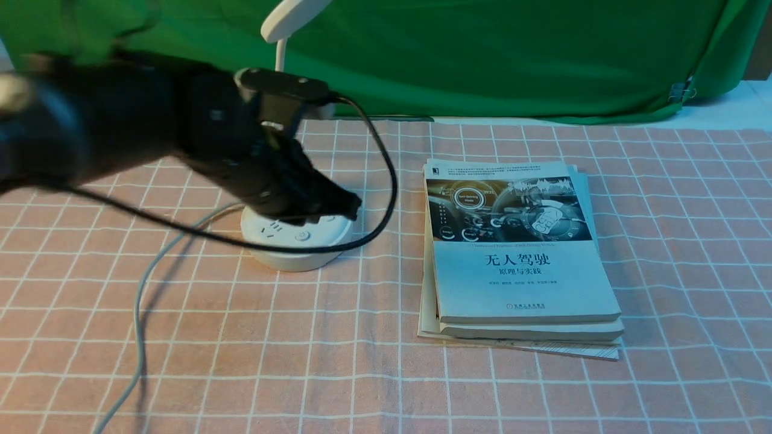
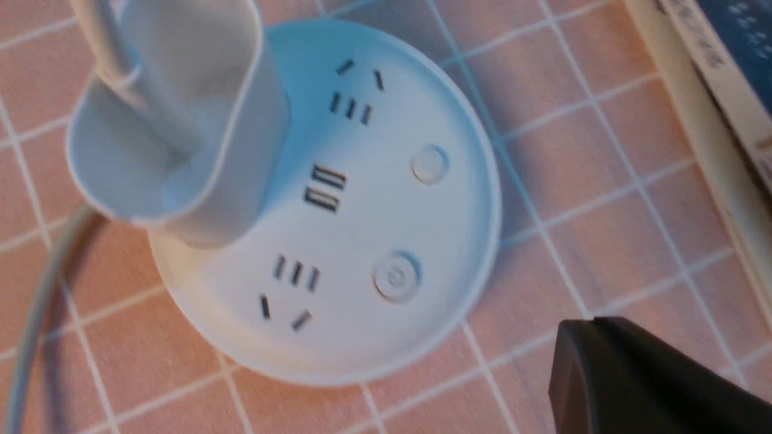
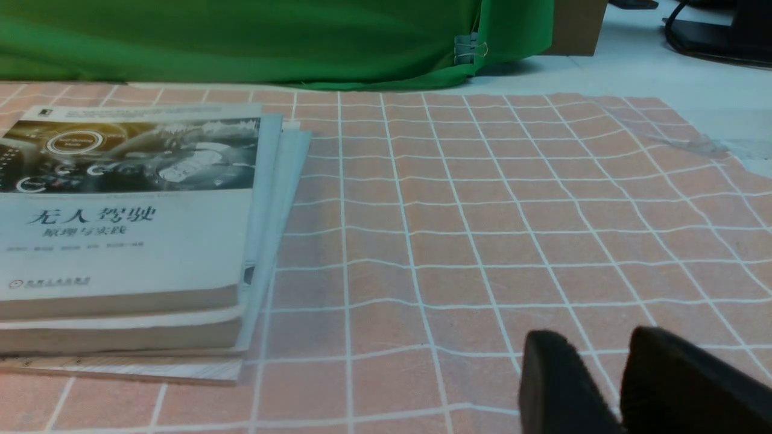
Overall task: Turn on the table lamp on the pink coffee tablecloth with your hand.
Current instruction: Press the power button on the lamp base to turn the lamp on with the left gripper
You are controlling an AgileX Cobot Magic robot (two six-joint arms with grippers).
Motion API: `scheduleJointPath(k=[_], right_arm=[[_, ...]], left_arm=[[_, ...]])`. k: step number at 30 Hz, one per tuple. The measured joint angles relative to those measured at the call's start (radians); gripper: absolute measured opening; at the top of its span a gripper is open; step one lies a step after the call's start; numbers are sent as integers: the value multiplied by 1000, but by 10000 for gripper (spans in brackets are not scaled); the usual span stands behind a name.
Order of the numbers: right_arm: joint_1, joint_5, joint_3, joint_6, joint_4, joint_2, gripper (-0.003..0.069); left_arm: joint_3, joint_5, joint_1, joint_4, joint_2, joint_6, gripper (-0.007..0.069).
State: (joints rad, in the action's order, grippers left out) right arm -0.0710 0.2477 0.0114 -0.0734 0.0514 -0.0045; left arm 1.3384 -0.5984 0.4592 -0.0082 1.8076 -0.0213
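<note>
The white table lamp stands on the pink coffee tablecloth (image 1: 241, 361). Its round puck base (image 1: 295, 241) shows sockets and a power button (image 1: 302, 235); the oval head (image 1: 289, 18) is at the top edge. My left gripper (image 1: 353, 208) is shut and empty, hovering over the base's right side. In the left wrist view its fingers (image 2: 579, 328) are pressed together just off the base rim (image 2: 374, 229), near the power button (image 2: 396, 276), not touching it. The cup-like holder (image 2: 181, 120) stands on the base. My right gripper (image 3: 603, 343) is low over the cloth, slightly open, empty.
A stack of books (image 1: 518, 253) lies on the cloth right of the lamp and also shows in the right wrist view (image 3: 120, 211). The lamp's grey-white cord (image 1: 142, 289) runs to the front left. My arm's black cable (image 1: 386, 181) loops beside the base. Green backdrop cloth (image 1: 482, 60) hangs behind.
</note>
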Motion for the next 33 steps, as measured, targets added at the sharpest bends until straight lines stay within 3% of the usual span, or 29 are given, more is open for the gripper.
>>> scheduleJointPath(k=[6,16,33], right_arm=[[0,0,0,0,0,0,237],[0,0,0,0,0,0,237],[0,0,0,0,0,0,237]], left_arm=[[115,12,2,108,164,-80,-3],[128,106,-2,101,237,-134,-1],[134,135,-5,105,241,-182,-1]])
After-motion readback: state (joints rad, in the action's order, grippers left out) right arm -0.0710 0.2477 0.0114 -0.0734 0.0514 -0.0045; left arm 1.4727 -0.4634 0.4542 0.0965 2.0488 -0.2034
